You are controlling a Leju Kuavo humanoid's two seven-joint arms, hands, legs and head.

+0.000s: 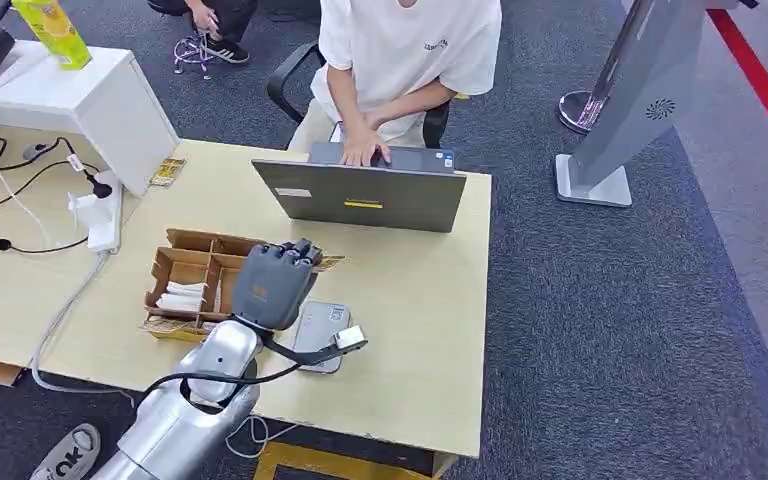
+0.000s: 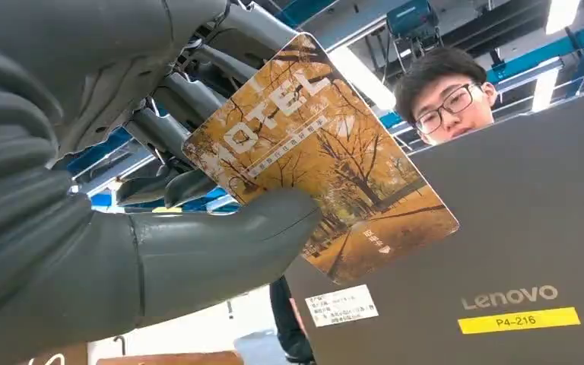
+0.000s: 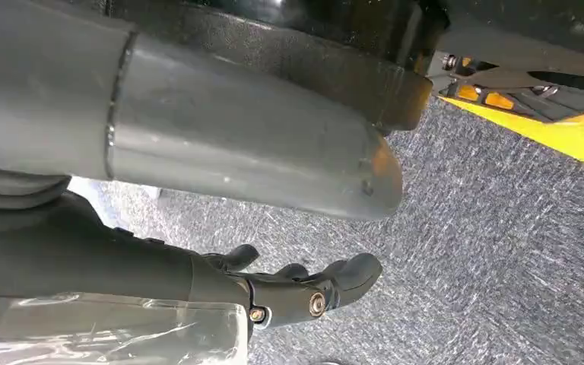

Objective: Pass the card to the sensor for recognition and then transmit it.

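Observation:
My left hand [image 1: 275,285] hovers over the wooden table [image 1: 420,300], just in front of the laptop. It pinches a hotel card [image 2: 327,152] printed with yellow autumn trees between the thick thumb [image 2: 220,243] and the darker fingers. A corner of the card [image 1: 330,263] sticks out to the right of the hand. Below the hand, a flat grey card sensor [image 1: 318,330] lies on the table with a cable attached. My right hand [image 3: 258,175] hangs over grey carpet, fingers loosely extended and holding nothing.
A grey Lenovo laptop [image 1: 360,195] stands open at the table's far edge, with a seated person [image 1: 400,50] typing behind it. A cardboard divider box [image 1: 185,240] of cards sits to the left of my hand. Further left are a white power strip [image 1: 105,215] and cables.

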